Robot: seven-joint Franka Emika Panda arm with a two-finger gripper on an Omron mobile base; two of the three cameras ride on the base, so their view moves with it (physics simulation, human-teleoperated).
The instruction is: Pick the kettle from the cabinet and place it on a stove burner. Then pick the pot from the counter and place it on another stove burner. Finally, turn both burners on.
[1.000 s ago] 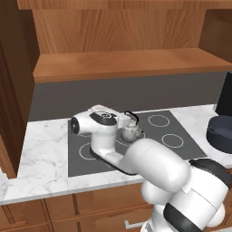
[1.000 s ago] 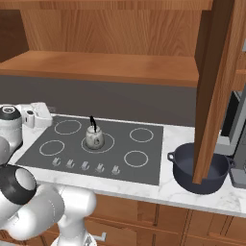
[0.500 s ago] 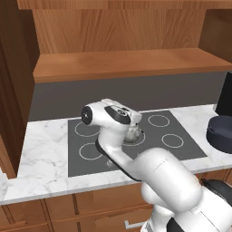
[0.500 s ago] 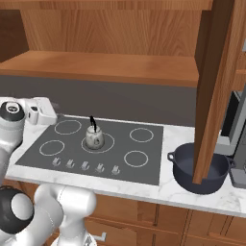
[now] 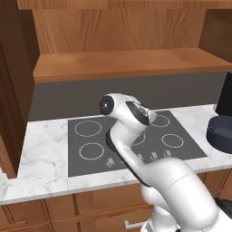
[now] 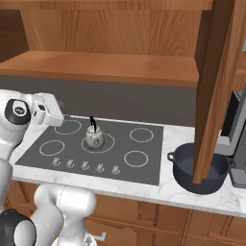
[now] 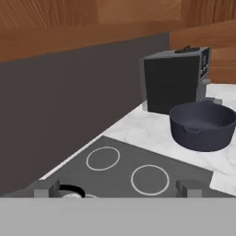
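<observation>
The small silvery kettle [image 6: 94, 138] with its black loop handle stands upright on the middle burner of the dark cooktop [image 6: 126, 144]. My gripper [image 6: 61, 114] hovers to the kettle's left, a little above it, open with nothing between its fingers. In the hand view the gripper [image 7: 117, 189] looks across the cooktop, its fingertips [image 7: 46, 188] far apart, and the top of the kettle's handle [image 7: 69, 189] shows just above the lower edge. The wide dark pot [image 6: 198, 169] rests on the marble counter [image 6: 168, 190] right of the cooktop, also seen as the pot [image 7: 203, 125] and the pot [image 5: 221, 135]. The brown cabinet shelf [image 6: 110, 67] runs above.
An open cabinet door [image 6: 217, 86] hangs down in front of the pot in the right base view. A black appliance [image 7: 173, 84] stands behind the pot against the wall. Burner knobs [image 6: 85, 166] line the cooktop's front edge. Bare counter [image 5: 45, 158] lies left of the cooktop.
The arm's elbow has swung down and over to the right and the hand has turned toward the pot's side. The kettle has stayed on its burner.
</observation>
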